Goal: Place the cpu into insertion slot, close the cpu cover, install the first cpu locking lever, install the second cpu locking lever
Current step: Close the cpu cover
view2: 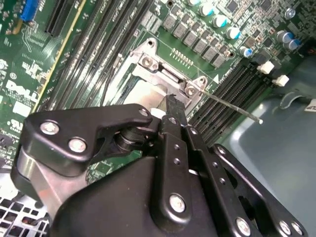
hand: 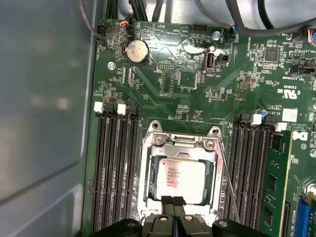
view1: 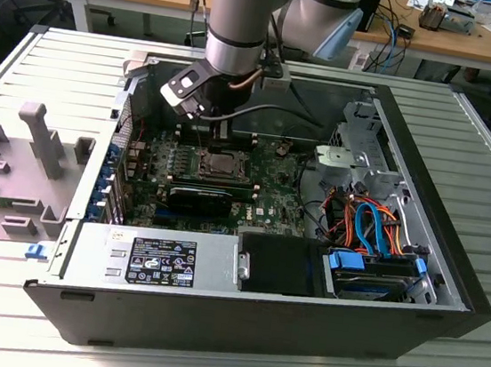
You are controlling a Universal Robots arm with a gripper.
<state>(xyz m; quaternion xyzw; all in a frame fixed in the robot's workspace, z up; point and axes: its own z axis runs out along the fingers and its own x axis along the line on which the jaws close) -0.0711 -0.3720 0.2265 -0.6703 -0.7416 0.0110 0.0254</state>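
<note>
One arm reaches down into the open computer case [view1: 448, 289] on the slatted table [view1: 468, 121], and its upper links are cut off by the frame edge in the exterior view. From my seat, the printed matter is plentiful. There is a black label [view1: 162, 261] with fine white text on the power supply, too small for me to make out, white lettering scattered over the green motherboard [hand: 197, 94], and faint marking on the cpu [hand: 180, 177]. The cpu lies flat in its socket, with the cpu cover [hand: 182, 148] down around it so the metal top shows through the window. The gripper [hand: 173, 200] hangs just over the socket's edge, fingers pressed together with nothing visible between them. They hide that edge of the frame in the first wrist view, and I cannot tell whether they touch the cover. One thin locking lever [hand: 228, 187] runs along the socket's side, slanting away over the memory slots [hand: 116, 173]. I cannot tell whether it is latched. In the second wrist view the gripper's black body covers much of the board. Inside the case I also see a coin battery [hand: 136, 51], orange and blue cables [view1: 371, 221], and blue-tabbed drives [view1: 369, 275] in their bay. A grey fixture [view1: 35, 149] sits outside, at the exterior view's left.
</note>
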